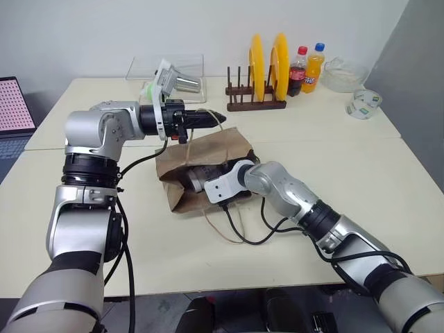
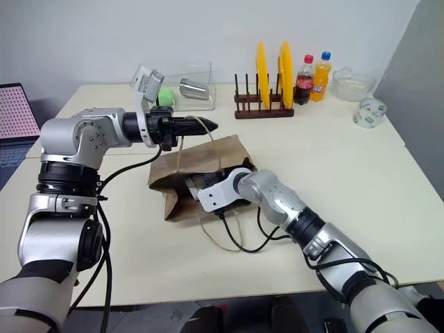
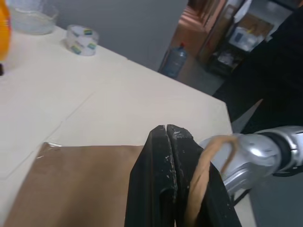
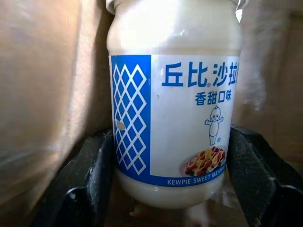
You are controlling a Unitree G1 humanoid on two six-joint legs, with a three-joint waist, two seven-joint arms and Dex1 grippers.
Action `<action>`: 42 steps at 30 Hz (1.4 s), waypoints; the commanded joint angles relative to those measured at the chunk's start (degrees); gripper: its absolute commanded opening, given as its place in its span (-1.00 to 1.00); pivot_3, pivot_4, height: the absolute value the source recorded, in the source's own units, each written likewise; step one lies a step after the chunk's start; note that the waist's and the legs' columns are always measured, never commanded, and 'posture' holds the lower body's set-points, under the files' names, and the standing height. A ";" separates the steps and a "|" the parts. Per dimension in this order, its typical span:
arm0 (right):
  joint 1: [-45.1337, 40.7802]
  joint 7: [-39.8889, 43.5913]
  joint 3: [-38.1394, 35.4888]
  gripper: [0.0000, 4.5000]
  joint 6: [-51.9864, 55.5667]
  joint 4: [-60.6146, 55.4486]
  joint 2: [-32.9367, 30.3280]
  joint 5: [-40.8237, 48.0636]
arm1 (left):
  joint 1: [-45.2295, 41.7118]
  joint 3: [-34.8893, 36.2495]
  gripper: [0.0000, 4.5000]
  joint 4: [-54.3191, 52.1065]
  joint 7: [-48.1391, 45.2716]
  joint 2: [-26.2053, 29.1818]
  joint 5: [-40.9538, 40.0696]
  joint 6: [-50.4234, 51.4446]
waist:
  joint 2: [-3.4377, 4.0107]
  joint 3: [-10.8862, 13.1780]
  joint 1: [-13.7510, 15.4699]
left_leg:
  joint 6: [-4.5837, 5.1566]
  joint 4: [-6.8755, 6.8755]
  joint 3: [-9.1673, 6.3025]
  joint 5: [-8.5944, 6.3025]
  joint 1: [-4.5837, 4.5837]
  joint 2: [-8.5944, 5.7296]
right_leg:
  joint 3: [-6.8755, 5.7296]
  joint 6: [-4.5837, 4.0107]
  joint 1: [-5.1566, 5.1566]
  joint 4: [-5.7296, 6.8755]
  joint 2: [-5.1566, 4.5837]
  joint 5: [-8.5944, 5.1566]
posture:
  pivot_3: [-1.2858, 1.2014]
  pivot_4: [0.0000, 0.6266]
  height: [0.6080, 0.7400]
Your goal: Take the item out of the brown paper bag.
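- Left eye view: a creased brown paper bag lies on its side on a cream table, its mouth facing the robot.
- The left gripper has its black fingers pressed fully together, pinching a tan cord handle and lifting the bag's upper edge so the mouth gapes.
- The right gripper reaches into the mouth from the near side. Its fingers stand on either side of the item, a white jar with a blue-and-white label. The fingers are wide apart and already grip the glass.
- Judged step: drawing the gripped jar out. To do it well, the fingers should stay squarely on the jar's lower body, hold firmly to the smooth glass, and pull back along the bag's length while the left gripper keeps the mouth raised so the paper does not snag.
- The right wrist view alone shows the jar's label and the fingers flanking it; in the eye views the jar is barely a pale glimpse in the bag's mouth.
- The left wrist view and both eye views show the cord looped at the shut fingers.
- The eye views alone show a plate rack and two drink bottles well behind the bag.
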 commanded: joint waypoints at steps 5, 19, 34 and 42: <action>2.21 8.85 -3.16 0.34 1.06 -14.72 -0.58 6.26 | -3.70 1.19 -1.00 3.19 2.58 -1.53 2.49 -6.45 | 0.00 0.00 -0.13 | 0.00 0.00 0.01 0.00 -0.02 0.00 | -0.01 0.00 -0.02 0.00 0.00 0.00 | 0.03 -0.52 1.00; 5.95 14.15 -20.77 0.34 5.83 -30.35 -1.26 35.98 | -3.67 0.79 -1.00 5.45 5.51 -3.61 5.65 -11.38 | 0.00 0.00 0.10 | 0.01 0.01 -0.01 -0.01 -0.05 -0.01 | -0.01 0.00 -0.01 0.00 -0.02 0.00 | 0.03 -0.52 1.00; 10.40 6.35 -43.99 0.34 26.57 -40.97 -14.32 49.86 | -3.25 1.69 -1.00 6.53 6.79 -4.02 7.15 -13.37 | 0.00 0.01 0.42 | 0.05 -0.02 -0.04 -0.03 -0.12 -0.05 | -0.03 0.00 -0.02 -0.03 -0.05 0.00 | 0.03 -0.52 1.00; 22.99 3.48 -36.30 0.34 13.45 -24.14 -33.14 32.05 | -3.41 2.26 -1.00 6.23 7.02 -4.17 7.12 -13.86 | 0.01 0.04 0.34 | 0.24 0.03 0.23 -0.11 -0.10 -0.06 | 0.11 0.01 -0.01 -0.01 -0.05 -0.01 | 0.03 -0.52 1.00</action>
